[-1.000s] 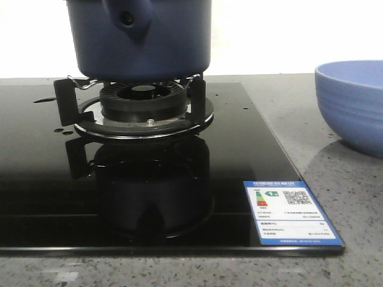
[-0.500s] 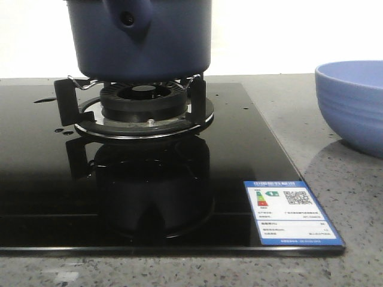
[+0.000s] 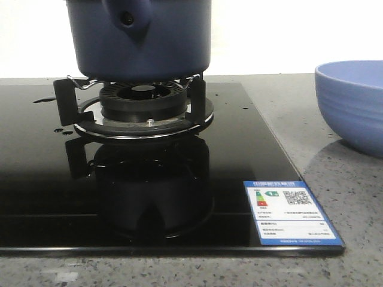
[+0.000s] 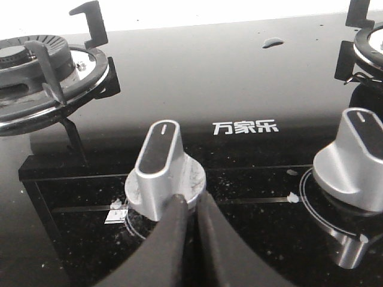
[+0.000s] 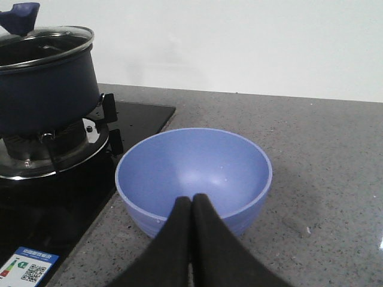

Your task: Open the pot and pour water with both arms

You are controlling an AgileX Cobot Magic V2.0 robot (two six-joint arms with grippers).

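Observation:
The dark navy pot [image 3: 140, 42] stands on the gas burner [image 3: 142, 104]; its side lug with a round hole faces the front camera. In the right wrist view the pot [image 5: 48, 95] carries a glass lid [image 5: 45, 45] with a blue handle [image 5: 19, 17]. My right gripper [image 5: 192, 200] is shut and empty, just in front of the periwinkle bowl [image 5: 192, 173], to the right of the pot. My left gripper [image 4: 190, 198] is shut and empty, its tips close to a silver stove knob [image 4: 163, 170]. Neither gripper shows in the front view.
The black glass cooktop [image 3: 48, 179] bears a blue energy label [image 3: 290, 212]. The bowl [image 3: 353, 101] sits on the grey stone counter at the right. A second knob [image 4: 353, 158] and a second bare burner [image 4: 36, 78] show in the left wrist view.

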